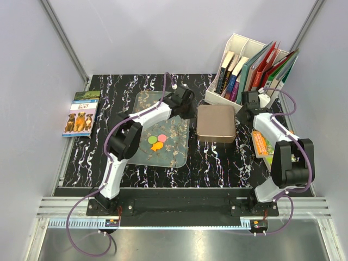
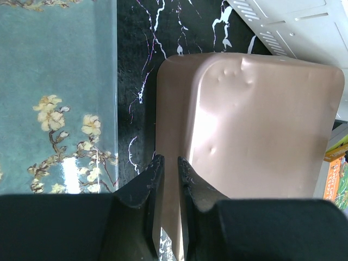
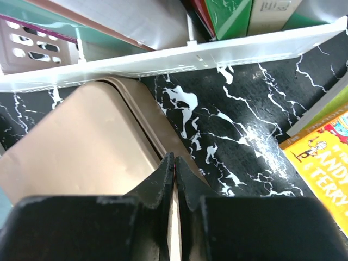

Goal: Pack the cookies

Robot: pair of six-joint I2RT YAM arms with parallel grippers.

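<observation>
The cookies point(image 1: 156, 142) are small, flat, round discs. They lie in a tight cluster on the flowered glass tray point(image 1: 175, 153), close to its middle and slightly toward its near edge. A green one point(image 1: 151, 140) lies to the left, with a pink one point(image 1: 161, 138) just beside it on the right. An orange one point(image 1: 157, 146) sits just in front of the pair. All of them lie flat.

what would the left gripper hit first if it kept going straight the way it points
Most likely the brown tin, at its left side; the left gripper aims right at it, depth unclear.
</observation>
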